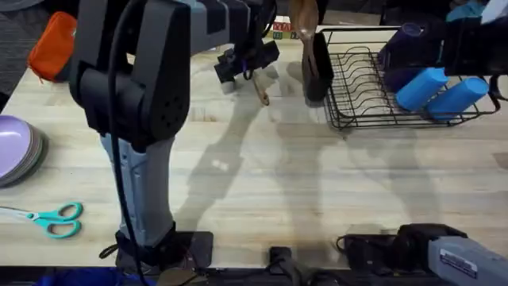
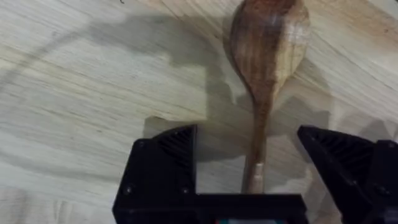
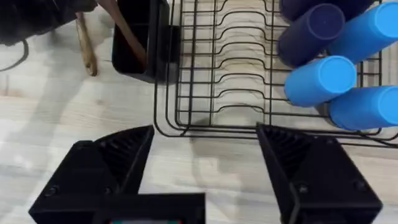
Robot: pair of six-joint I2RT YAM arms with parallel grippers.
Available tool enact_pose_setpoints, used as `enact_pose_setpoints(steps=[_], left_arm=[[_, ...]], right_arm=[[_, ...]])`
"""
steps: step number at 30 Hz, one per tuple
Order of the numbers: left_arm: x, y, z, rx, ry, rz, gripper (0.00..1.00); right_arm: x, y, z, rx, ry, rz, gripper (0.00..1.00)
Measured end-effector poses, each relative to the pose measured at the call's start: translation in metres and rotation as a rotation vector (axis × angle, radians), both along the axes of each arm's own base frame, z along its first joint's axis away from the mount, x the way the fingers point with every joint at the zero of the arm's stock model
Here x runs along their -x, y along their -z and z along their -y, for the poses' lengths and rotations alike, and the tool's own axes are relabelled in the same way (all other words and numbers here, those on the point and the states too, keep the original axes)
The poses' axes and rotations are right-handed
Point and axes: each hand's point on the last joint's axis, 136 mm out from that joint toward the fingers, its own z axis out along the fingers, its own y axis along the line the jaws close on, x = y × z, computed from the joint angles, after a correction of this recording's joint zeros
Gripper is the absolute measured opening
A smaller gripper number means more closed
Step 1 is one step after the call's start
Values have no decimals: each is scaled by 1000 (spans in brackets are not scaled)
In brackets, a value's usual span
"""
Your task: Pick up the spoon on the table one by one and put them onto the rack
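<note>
The spoon [image 2: 266,74] lies flat on the worktop [image 1: 278,191], just beside the rack [image 1: 397,87], on the side where the black caddy [image 1: 316,71] stands. In the overhead view the spoon [image 1: 261,91] is a short brown stick a little way from the caddy, its upper end under the left hand [image 1: 242,67]. The left hand [image 2: 249,171] hangs low over it with its fingers spread wide, one on each side of the thin handle, neither touching the wood; the oval bowl points away from the wrist.

A wooden utensil [image 1: 304,20] with a broader head stands upright in the caddy. The right wrist view has the same caddy [image 3: 140,43] with a brown handle [image 3: 124,31] leaning inside, and the spoon [image 3: 86,46] on the worktop just to the left of it.

Inside the rack stand three light blue cups [image 1: 440,91] upside down, touching, with a dark purple one [image 1: 405,48] behind them. The right hand [image 3: 202,174] hovers over the worktop just short of the rack's wire edge, fingers wide apart and holding nothing.

Well away from the rack, along the left edge of the worktop, sit an orange pouch [image 1: 51,44], a stack of lilac plates [image 1: 20,147] and teal scissors [image 1: 51,218].
</note>
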Motion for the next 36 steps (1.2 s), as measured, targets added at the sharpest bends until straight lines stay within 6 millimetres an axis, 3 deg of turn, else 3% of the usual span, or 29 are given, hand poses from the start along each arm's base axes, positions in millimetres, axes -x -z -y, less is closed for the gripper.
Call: enact_pose_setpoints(steps=[4, 7, 11, 16, 17, 28, 36], left_arm=[[1, 3, -1, -18, 2, -17, 981], [5, 7, -6, -68, 15, -43, 808], [7, 9, -7, -89, 35, -61, 797], [8, 10, -11, -119, 36, -65, 586], [7, 10, -12, -119, 32, -64, 451], [4, 9, -9, -106, 33, -51, 65], [3, 8, -9, -104, 32, -44, 48]], right_arm=[[0, 0, 0, 0, 0, 0, 996], [0, 0, 0, 0, 0, 0, 996], [0, 0, 0, 0, 0, 0, 996], [0, 0, 0, 0, 0, 0, 996], [0, 0, 0, 0, 0, 1, 996], [0, 0, 0, 0, 0, 0, 996], [0, 0, 0, 0, 0, 0, 996]])
